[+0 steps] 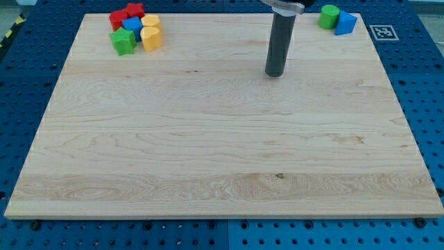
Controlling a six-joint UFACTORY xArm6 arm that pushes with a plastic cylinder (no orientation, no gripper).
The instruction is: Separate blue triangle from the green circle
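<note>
The green circle point(329, 15) stands at the view's top right corner of the wooden board point(222, 153). The blue triangle point(345, 23) sits right beside it on its right, touching it. My tip point(275, 73) rests on the board below and to the left of both blocks, well apart from them. The dark rod rises from the tip to the view's top edge.
A cluster of blocks sits at the view's top left corner: a red star point(134, 10), a red block point(118, 19), a blue block point(132, 26), a green star point(124, 41), and two yellow blocks point(151, 21) point(151, 37). A marker tag point(382, 31) lies off the board.
</note>
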